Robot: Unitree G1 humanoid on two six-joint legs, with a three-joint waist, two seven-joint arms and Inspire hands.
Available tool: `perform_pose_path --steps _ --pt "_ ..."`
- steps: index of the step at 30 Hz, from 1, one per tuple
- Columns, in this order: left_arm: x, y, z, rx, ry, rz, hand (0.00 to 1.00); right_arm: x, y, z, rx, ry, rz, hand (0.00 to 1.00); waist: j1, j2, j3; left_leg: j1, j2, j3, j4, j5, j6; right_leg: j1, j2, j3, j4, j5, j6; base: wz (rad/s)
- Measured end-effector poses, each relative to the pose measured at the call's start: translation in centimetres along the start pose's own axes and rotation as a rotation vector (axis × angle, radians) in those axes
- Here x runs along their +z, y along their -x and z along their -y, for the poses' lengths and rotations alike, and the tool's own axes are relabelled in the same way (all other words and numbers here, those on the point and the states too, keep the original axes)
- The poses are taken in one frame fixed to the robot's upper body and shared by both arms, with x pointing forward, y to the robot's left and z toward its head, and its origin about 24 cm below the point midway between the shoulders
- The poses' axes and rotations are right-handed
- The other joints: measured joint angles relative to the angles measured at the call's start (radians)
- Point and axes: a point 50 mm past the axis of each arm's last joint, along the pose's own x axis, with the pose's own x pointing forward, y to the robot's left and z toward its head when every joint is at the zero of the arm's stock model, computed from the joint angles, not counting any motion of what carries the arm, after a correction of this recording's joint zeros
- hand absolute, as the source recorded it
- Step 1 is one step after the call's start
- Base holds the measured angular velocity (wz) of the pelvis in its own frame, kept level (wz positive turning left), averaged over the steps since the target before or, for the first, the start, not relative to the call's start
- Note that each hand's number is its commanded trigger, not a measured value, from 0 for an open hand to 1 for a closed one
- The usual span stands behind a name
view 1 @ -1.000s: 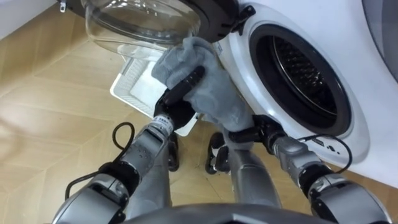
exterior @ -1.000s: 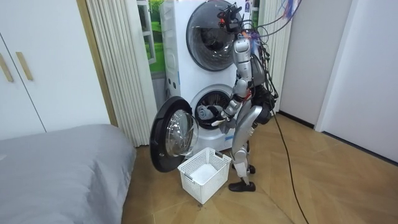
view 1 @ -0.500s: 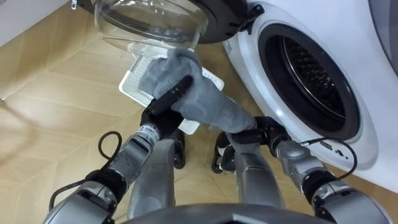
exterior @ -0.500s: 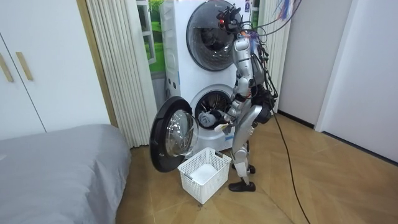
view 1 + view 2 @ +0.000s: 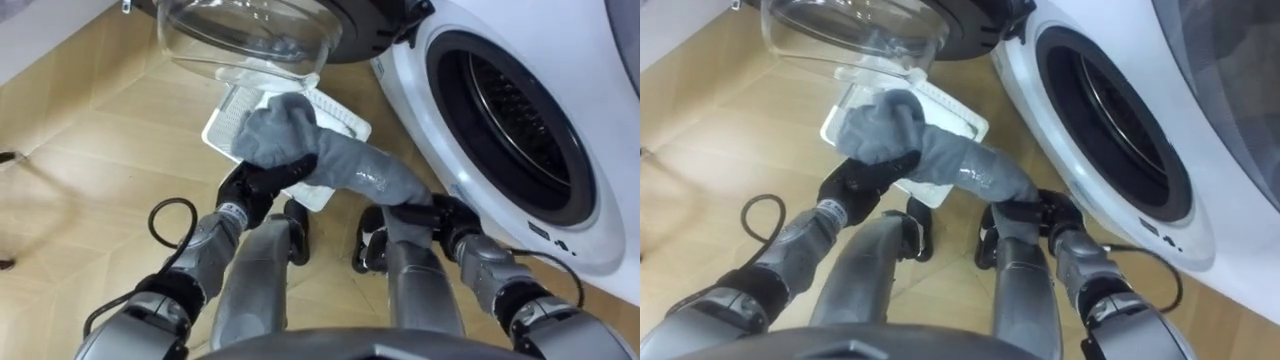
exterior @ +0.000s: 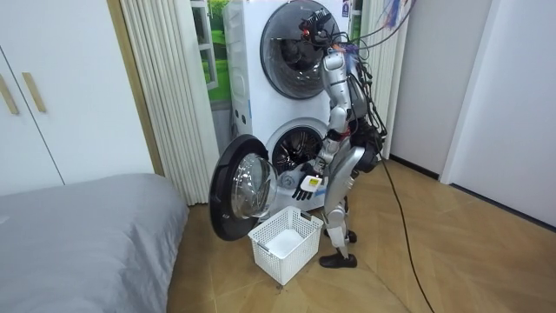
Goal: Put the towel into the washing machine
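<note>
Arms low in front, left hand and right hand both clenched.

No legible text, no readable labels

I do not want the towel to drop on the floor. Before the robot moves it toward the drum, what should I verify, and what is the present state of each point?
1. The washing machine door is open: ok, it is swung wide.
2. The way into the drum is free: ok, nothing blocks it.
3. The left hand grips the grey towel: ok, it is curled on the bunched end.
4. The right hand grips the other end: ok.
5. The towel is inside the drum: not ok; it stretches between the hands, above the white laundry basket.
6. The drum is empty: cannot tell; its lower part is hidden.
</note>
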Motion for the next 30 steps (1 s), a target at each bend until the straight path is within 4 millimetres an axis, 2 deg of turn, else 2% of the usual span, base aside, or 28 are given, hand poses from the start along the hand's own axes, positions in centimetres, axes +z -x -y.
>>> perform_pose_path --steps 4,8,11,14,17,23,27,30 --pt "-0.3 0.1 -0.6 0.083 -0.033 -0.010 0.00 -0.1 0.0 0.2 -0.027 -0.191 -0.008 1.00 -0.002 -0.001 -0.0006 0.000 -0.013 -0.001 0.006 0.000 0.001 -0.007 -0.004 0.009 0.014 -0.003 0.005 -0.02" --pt "-1.8 0.8 -1.5 0.146 -0.080 -0.064 0.00 0.2 0.0 0.7 -0.096 -0.523 -0.012 1.00 -0.013 -0.002 -0.0008 -0.005 -0.016 0.007 0.007 0.005 0.009 -0.025 -0.017 0.016 0.037 -0.004 0.007 0.01" --pt "-2.2 0.9 -1.5 0.175 -0.084 -0.073 0.00 0.7 -0.2 0.4 -0.117 -0.761 -0.022 1.00 -0.029 -0.003 -0.0008 -0.015 -0.016 0.013 0.021 0.006 0.012 -0.040 -0.020 0.024 0.057 -0.004 0.009 -0.02" --pt "-2.2 0.9 -1.4 0.191 -0.073 -0.071 0.00 0.9 -0.2 0.3 -0.123 -0.839 -0.027 1.00 -0.031 -0.005 -0.0006 -0.016 -0.017 0.023 0.022 0.003 0.015 -0.051 -0.022 0.038 0.076 -0.005 0.010 -0.09" --pt "-1.9 0.7 -1.3 0.220 -0.062 -0.063 0.00 1.6 -0.4 -0.1 -0.138 -0.891 -0.034 1.00 -0.038 -0.019 -0.0007 -0.021 -0.030 0.026 0.023 0.009 0.020 -0.071 -0.036 0.045 0.104 -0.009 0.010 0.04" --pt "-1.6 0.8 -1.8 0.278 -0.042 -0.048 0.00 3.6 -0.5 -0.2 -0.172 -0.987 -0.021 1.00 -0.057 -0.045 -0.0008 -0.036 -0.030 0.030 0.027 0.015 0.028 -0.080 -0.038 0.045 0.101 -0.002 0.017 0.01" --pt "-1.4 0.7 -1.9 0.299 -0.047 -0.043 0.00 4.7 -0.5 0.2 -0.210 -1.024 -0.018 1.00 -0.061 -0.048 -0.0010 -0.042 -0.035 0.032 0.026 0.016 0.036 -0.083 -0.045 0.042 0.098 0.000 0.023 0.03" --pt "-1.2 0.8 -2.3 0.323 -0.054 -0.039 0.00 5.8 -0.4 0.3 -0.217 -1.094 -0.010 1.00 -0.079 -0.049 -0.0007 -0.043 -0.046 0.031 0.021 0.019 0.042 -0.085 -0.055 0.042 0.102 -0.004 0.030 0.09"
